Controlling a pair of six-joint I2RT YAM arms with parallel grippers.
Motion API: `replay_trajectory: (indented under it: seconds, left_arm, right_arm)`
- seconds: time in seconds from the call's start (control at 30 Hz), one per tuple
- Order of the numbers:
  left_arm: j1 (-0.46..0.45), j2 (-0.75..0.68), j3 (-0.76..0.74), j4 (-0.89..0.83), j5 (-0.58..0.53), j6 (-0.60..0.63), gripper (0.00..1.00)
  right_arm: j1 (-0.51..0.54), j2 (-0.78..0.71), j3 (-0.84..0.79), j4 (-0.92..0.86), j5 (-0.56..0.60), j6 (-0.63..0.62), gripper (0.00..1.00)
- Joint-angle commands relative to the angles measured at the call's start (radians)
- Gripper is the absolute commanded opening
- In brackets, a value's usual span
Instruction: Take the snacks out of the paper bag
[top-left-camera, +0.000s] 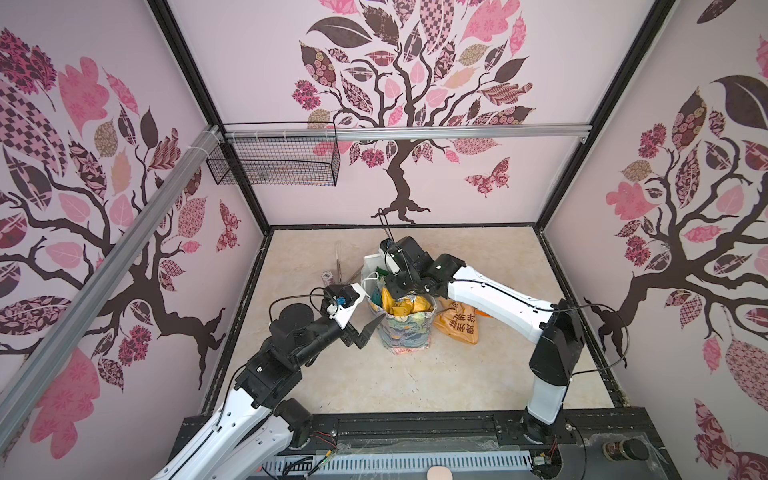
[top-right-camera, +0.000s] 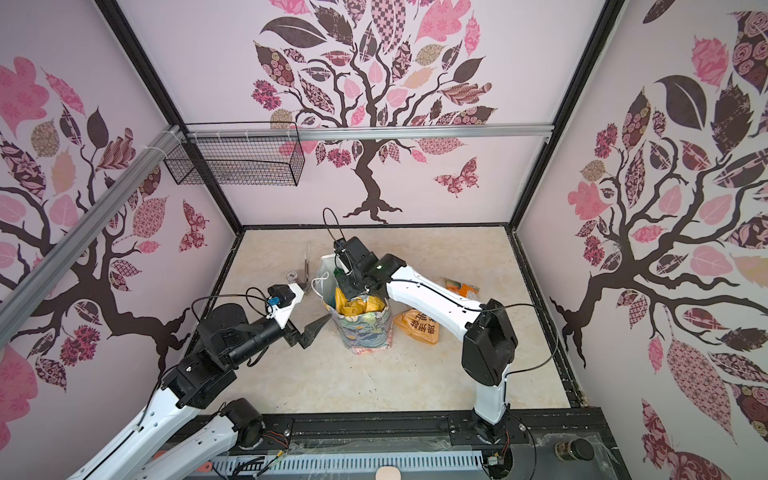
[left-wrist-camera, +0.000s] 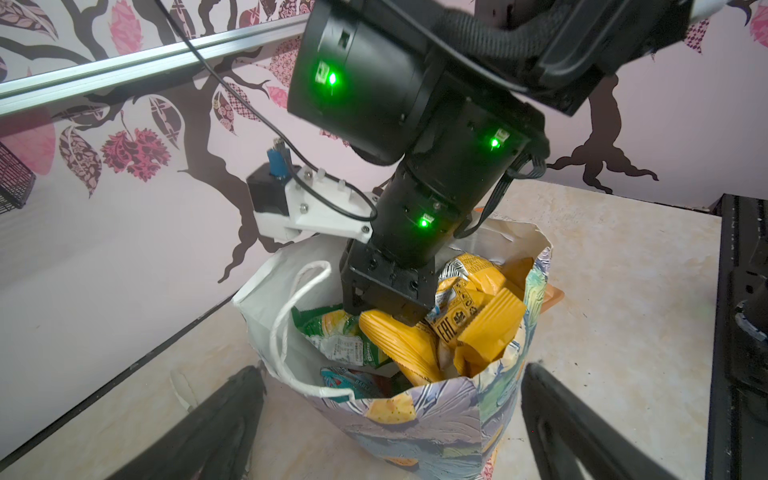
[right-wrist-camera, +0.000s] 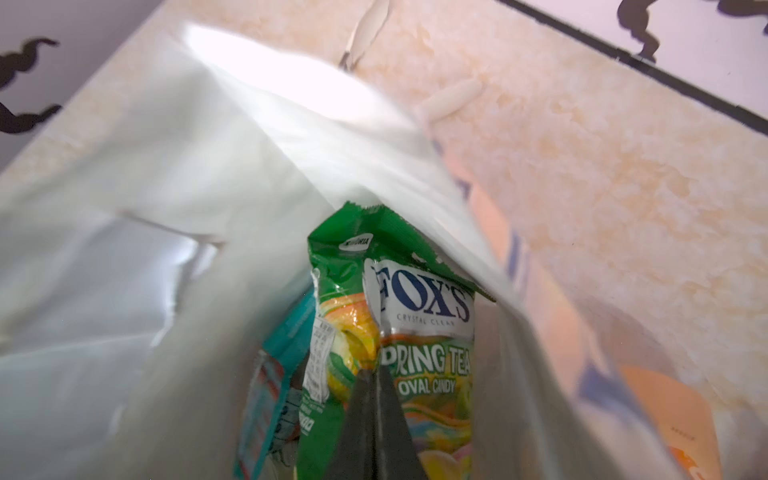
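in a top view your right gripper (top-left-camera: 395, 291) dips into the paper bag (top-left-camera: 409, 332) upright on the table (top-left-camera: 478, 374). left wrist: your left fingers (left-wrist-camera: 224, 419) spread wide near it. right wrist: right fingers (right-wrist-camera: 374, 419) pressed together against the fox's packet (right-wrist-camera: 428, 332) inside.

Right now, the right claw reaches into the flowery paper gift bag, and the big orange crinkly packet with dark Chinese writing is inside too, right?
Not quite. The big orange crinkly packet with dark Chinese writing lies on the table beside the flowery paper gift bag, as both top views show. The right claw does reach inside.
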Motion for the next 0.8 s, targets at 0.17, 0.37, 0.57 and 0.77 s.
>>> replay_trajectory:
  seconds: [0.17, 0.37, 0.57, 0.77]
  left_arm:
    - [0.004, -0.006, 0.005, 0.005, 0.005, -0.001, 0.98]
    - [0.004, -0.006, 0.004, 0.006, 0.010, -0.003, 0.98]
    - [0.004, -0.013, 0.003, 0.006, 0.006, -0.001, 0.98]
    - [0.004, -0.015, 0.003, 0.007, 0.005, -0.001, 0.98]
  right_arm:
    - [0.000, -0.066, 0.069, 0.053, 0.051, -0.005, 0.00]
    - [0.000, -0.074, 0.085, 0.055, 0.068, -0.020, 0.00]
    - [0.001, -0.104, 0.102, 0.069, 0.070, -0.027, 0.00]
    - [0.001, -0.144, 0.036, 0.140, 0.052, -0.014, 0.02]
